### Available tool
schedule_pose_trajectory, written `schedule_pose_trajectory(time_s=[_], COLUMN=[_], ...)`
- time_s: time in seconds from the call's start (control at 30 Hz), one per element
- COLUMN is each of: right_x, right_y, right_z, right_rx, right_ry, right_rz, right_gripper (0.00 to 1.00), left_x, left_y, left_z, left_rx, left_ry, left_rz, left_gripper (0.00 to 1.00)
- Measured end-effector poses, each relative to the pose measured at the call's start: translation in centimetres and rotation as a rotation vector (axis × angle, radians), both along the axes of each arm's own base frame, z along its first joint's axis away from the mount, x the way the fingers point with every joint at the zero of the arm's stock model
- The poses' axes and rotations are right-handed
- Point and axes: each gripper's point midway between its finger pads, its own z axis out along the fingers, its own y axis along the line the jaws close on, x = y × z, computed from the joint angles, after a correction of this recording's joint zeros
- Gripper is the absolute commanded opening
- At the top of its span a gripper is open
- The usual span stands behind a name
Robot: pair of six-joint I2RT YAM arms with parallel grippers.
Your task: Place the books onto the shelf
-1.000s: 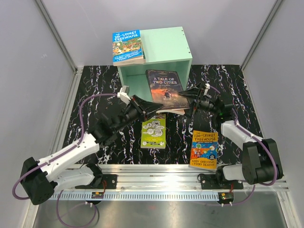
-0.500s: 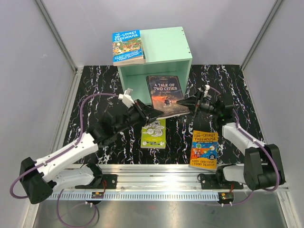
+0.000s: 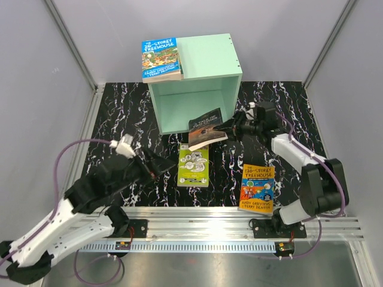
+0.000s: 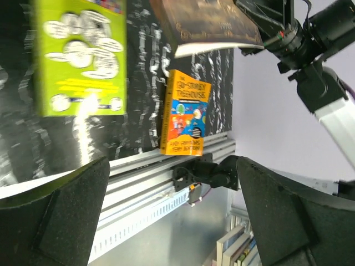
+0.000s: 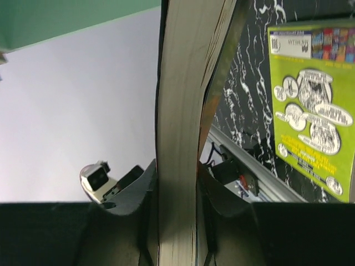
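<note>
Nearest us, at the near edge of the surface [image 3: 119, 119] toward its right corner, the orange-yellow book [image 3: 257, 187] lies flat, cover up. Just beyond it, about midway along the near edge, the lime-green book [image 3: 193, 167] also lies flat, its long axis running near to far. The left hand [image 3: 166, 166] hovers just to the left of that book with its fingers spread wide and nothing between them.

Further in, the right hand [image 3: 226, 128] is clamped on the right-hand edge of the dark book [image 3: 206, 127]. In the right wrist view we see the page block pinched between the two fingers. The book is lifted off the surface and tilted, its cover facing up and toward us.

Behind it, toward the far edge, stands the shelf [image 3: 209, 57] with its open side toward us. The held book hangs just in front of that opening, at its lower right. We judge that the coming move is a short push away from us and slightly left, and the right arm is the nearer one for it. The book's long axis seems to run into the opening, though the tilt makes this hard to read.

Farthest, the blue book [image 3: 161, 58] rests on the shelf's top, at its left edge.
</note>
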Motion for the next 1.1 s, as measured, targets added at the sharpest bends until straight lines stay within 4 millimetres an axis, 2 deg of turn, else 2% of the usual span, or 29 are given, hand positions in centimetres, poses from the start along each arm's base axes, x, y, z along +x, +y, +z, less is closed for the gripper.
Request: schedule_pose_trajectory(time_s=[0.23, 0.4, 0.6, 0.7, 0.93, 1.1], right_x=[3.3, 5.2, 9.4, 11.5, 15.7, 18.1], right_y=[5.2, 8.3, 11.5, 12.4, 13.9, 14.4], right_z=[-2.8, -5.3, -9.0, -9.7, -9.9, -11.3], right_rx=[-0.065, -0.085, -0.093, -0.090, -0.097, -0.133], right_ry=[-0.007, 0.000, 0.003, -0.010, -0.049, -0.046], right_rz=[0.074, 0.101, 0.114, 0.106, 0.073, 0.042], right_gripper=[0.00, 0.00, 0.00, 0.00, 0.00, 0.01], left_x=[-2.6, -3.8, -4.8, -5.3, -6.1, -6.3], left_y=[6.0, 8.4, 10.6, 11.4, 12.6, 13.4], left_z=[-1.3, -2.8, -2.5, -2.7, -3.6, -3.1], left_rx=[0.037, 0.102, 0.131, 0.135, 0.168, 0.176], left_ry=[0.005, 0.050, 0.056, 0.062, 0.088, 0.078], left_rz=[0.116, 0.161, 0.199, 0.211, 0.225, 0.242], left_gripper=[0.99, 0.99, 0.99, 0.99, 0.99, 0.99])
